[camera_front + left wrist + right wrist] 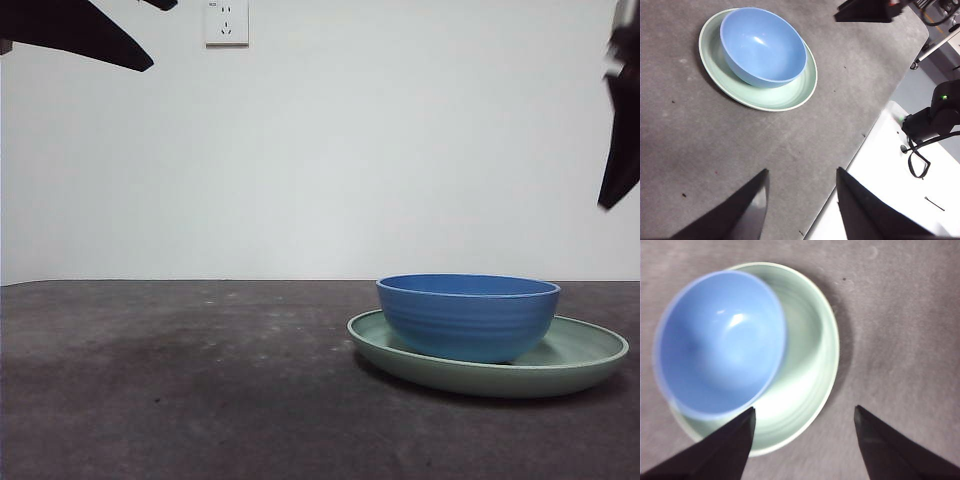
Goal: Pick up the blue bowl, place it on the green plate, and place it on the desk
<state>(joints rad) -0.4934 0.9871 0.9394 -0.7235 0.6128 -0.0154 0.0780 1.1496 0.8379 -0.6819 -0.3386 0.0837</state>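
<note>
Low front camera, two overhead wrist cameras, all sharing the blue bowl.

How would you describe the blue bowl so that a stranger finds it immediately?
Look at the dark desk below the white wall. On it lies a wide, pale green plate, and the blue bowl stands in it, off-centre. It is the narrower, taller, glossy dish with faint ridges outside.

We see a glossy, smooth blue bowl with faint ridges outside, on a glossy pale green plate; both look like plastic or glazed ceramic, we cannot tell which. The desk is matt, mottled and slightly rough.
</note>
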